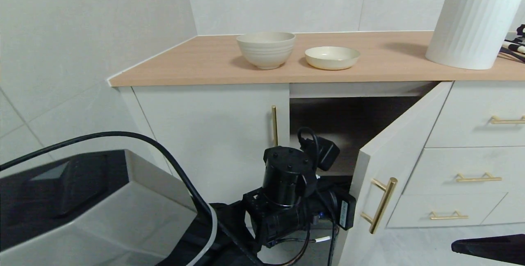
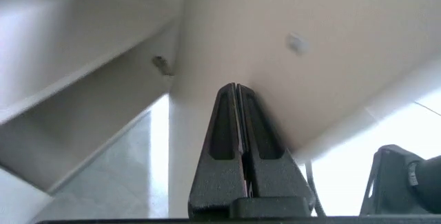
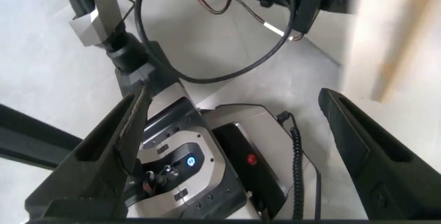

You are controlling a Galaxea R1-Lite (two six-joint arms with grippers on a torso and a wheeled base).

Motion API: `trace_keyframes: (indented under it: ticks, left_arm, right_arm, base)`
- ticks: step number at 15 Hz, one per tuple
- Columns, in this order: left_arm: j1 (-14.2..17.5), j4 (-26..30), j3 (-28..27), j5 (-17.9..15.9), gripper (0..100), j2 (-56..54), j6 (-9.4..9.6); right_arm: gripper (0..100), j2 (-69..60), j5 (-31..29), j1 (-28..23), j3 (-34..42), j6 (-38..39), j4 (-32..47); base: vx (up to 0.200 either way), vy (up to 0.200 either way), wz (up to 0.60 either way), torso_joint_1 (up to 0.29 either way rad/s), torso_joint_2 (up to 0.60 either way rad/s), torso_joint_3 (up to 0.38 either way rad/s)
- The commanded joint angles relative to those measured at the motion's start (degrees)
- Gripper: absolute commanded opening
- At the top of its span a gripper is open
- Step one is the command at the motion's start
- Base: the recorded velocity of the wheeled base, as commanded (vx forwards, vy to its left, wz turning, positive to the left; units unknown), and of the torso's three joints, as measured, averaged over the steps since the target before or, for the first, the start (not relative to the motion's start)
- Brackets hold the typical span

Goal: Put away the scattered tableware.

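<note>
A cream ribbed bowl [image 1: 266, 48] and a shallow cream dish [image 1: 332, 57] stand side by side on the wooden countertop [image 1: 197, 63]. Below them the right cupboard door [image 1: 393, 155] is swung open, showing a dark shelf space [image 1: 348, 118]. My left arm [image 1: 287, 184] hangs low in front of that opening. The left gripper [image 2: 236, 86] is shut with nothing between its fingers, its tips close to a pale cupboard panel [image 2: 296, 17]. The right gripper [image 3: 231, 96] is open wide and holds nothing, low over the floor near the door's gold handle [image 3: 403, 38].
A tall white ribbed container [image 1: 475, 20] stands at the counter's right end with cables beside it. The left cupboard door [image 1: 213, 135] is closed. Drawers with gold handles [image 1: 478, 178] sit to the right. The open door's handle [image 1: 381, 204] juts toward me.
</note>
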Motion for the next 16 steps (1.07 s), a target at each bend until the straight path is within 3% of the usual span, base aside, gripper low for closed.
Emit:
trace_keyframes:
  ticks: [1,7,8,10,12,13,15,16]
  left_arm:
    - [0.0,0.0,-0.3,-0.1,0,0.4,0.04]
    - [0.0,1.5,-4.0,0.0,0,2.4,-0.05]
    - [-0.6,3.7,-7.3,1.7,0,2.5,0.04]
    - [-5.3,7.3,-11.2,4.6,0,2.0,0.04]
    - [-10.7,7.6,-9.5,3.9,0,-1.5,0.04]
    - [-11.4,7.3,-9.0,3.7,0,-2.7,0.12]
    - [-10.6,7.4,-6.6,3.5,0,-5.3,0.04]
    - [-7.5,7.5,-5.2,3.6,0,-6.3,0.04]
  right_arm:
    - [100,0.2,0.0,0.0,0.1,0.0,0.0]
    - [100,0.1,0.1,0.0,0.1,0.0,0.0]
    - [100,-0.2,0.4,0.1,0.1,0.0,0.0]
    - [100,-1.5,1.3,0.4,0.1,0.0,0.0]
    - [100,-3.3,4.7,0.4,0.0,-0.2,0.1]
    - [100,-3.2,4.8,0.4,0.1,-0.4,0.2]
    - [100,-3.0,4.8,0.4,0.1,-0.4,0.2]
    - [100,-2.8,4.8,0.4,0.1,-0.4,0.2]
  base:
    - [0.000,0.000,0.00,0.000,0.00,0.000]
    - [0.000,0.000,0.00,0.000,0.00,0.000]
    - [0.000,0.000,0.00,0.000,0.00,0.000]
    - [0.000,0.000,0.00,0.000,0.00,0.000]
    - [0.000,0.000,0.00,0.000,0.00,0.000]
    - [0.000,0.000,0.00,0.000,0.00,0.000]
    - [0.000,0.000,0.00,0.000,0.00,0.000]
    - [0.000,0.000,0.00,0.000,0.00,0.000]
